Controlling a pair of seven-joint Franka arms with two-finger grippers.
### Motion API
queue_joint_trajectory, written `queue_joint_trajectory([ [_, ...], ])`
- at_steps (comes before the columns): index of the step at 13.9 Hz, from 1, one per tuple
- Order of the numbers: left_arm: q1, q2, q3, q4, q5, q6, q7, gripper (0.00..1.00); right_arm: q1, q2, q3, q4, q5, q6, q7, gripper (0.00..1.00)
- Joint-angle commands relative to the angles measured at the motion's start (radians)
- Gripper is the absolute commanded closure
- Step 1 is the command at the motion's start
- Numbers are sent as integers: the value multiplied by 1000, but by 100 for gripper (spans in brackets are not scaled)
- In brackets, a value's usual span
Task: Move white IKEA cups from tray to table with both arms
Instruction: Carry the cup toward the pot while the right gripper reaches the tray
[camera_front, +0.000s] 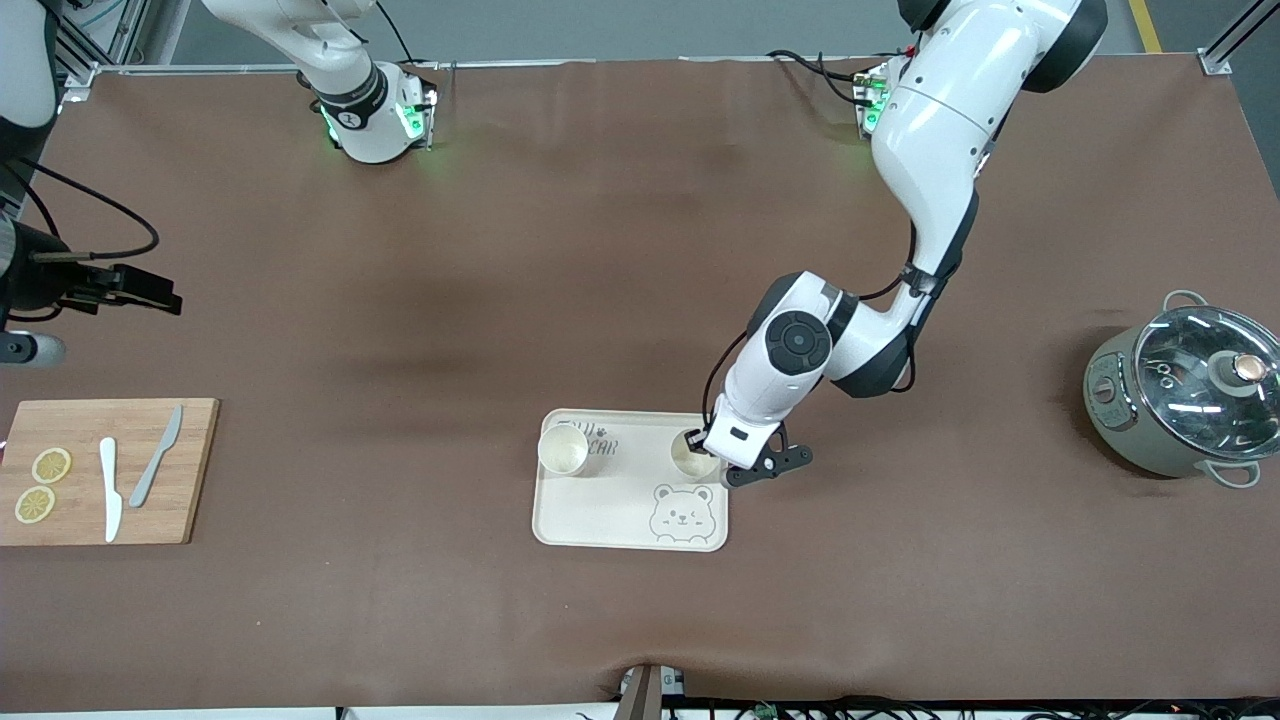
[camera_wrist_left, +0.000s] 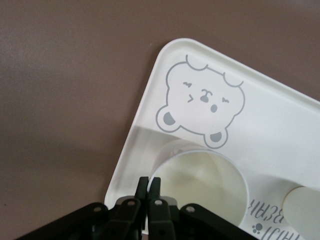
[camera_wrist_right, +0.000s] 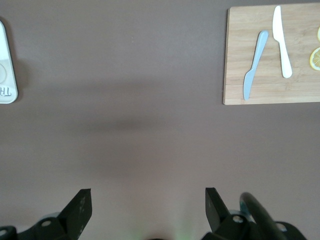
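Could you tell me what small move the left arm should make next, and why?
Probably a short straight lift. The left hand has shut on the rim of the cup at the left arm's end of the tray, one finger inside the wall and one outside, and the cup stands on the tray. The other cup stands untouched, and the right hand waits open above bare table.
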Motion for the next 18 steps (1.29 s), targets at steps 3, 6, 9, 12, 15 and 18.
queue_joint_trajectory([
  [3,-1,-77,-1,5,28,-38,-2,100,-37,71,-5,13,3,-6,27,0],
  [6,14,-148,-3,3,27,-92,0,100,-41,92,-5,7,10,-9,191,0],
  [9,54,-199,-4,-1,24,-196,-2,100,16,98,-1,10,10,-9,217,0],
  [12,100,-243,-4,-7,25,-368,41,100,81,121,-1,18,9,0,265,0],
  [15,154,-294,-6,-97,27,-431,116,100,113,196,1,27,78,23,320,0],
  [18,215,-352,-7,-199,28,-427,175,100,130,317,5,27,192,251,401,0],
])
